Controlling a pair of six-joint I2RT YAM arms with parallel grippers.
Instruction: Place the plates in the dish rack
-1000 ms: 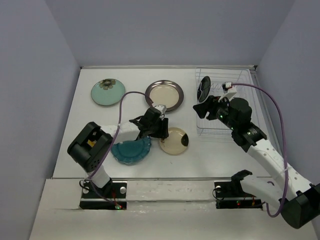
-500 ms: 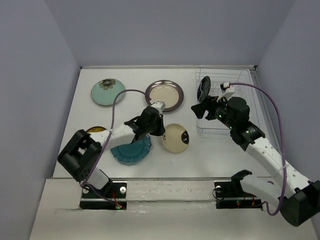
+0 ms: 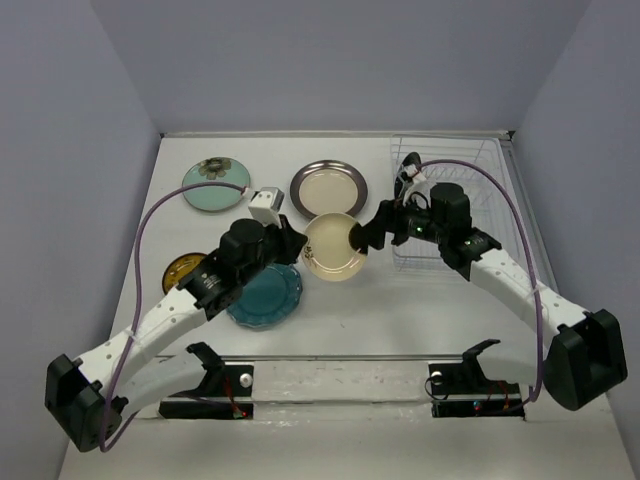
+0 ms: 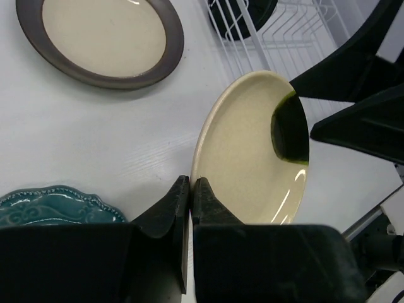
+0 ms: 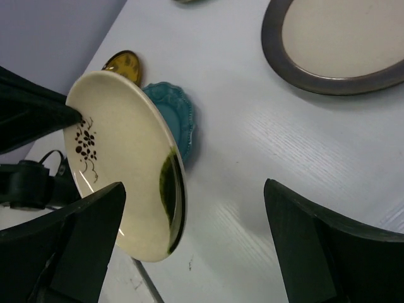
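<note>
My left gripper [image 3: 297, 243] [image 4: 190, 183] is shut on the near rim of the cream plate [image 3: 333, 247] [image 4: 252, 164], which hangs tilted above the table. Wide open, my right gripper [image 3: 372, 237] [image 5: 194, 189] has its fingers on either side of that cream plate's [image 5: 120, 164] far rim, not touching it. The white dish rack [image 3: 470, 165] [image 4: 297, 25] stands at the back right with a black plate [image 4: 243, 12] upright in it. On the table lie the mint plate [image 3: 214, 185], a dark-rimmed plate [image 3: 328, 188] [image 4: 101, 38] [image 5: 334, 44], the teal plate [image 3: 265, 295] [image 5: 173, 113] and the yellow-orange plate [image 3: 183, 270] [image 5: 123, 63].
Grey walls close in the table on the left, back and right. Both arm bases [image 3: 340, 380] sit at the near edge. Purple cables [image 3: 165, 215] arc over each arm.
My left gripper shut on the cream plate's rim, lifted it off the table and carried it up and slightly left. My right gripper left the rack, moved left and opened wider around the plate.
</note>
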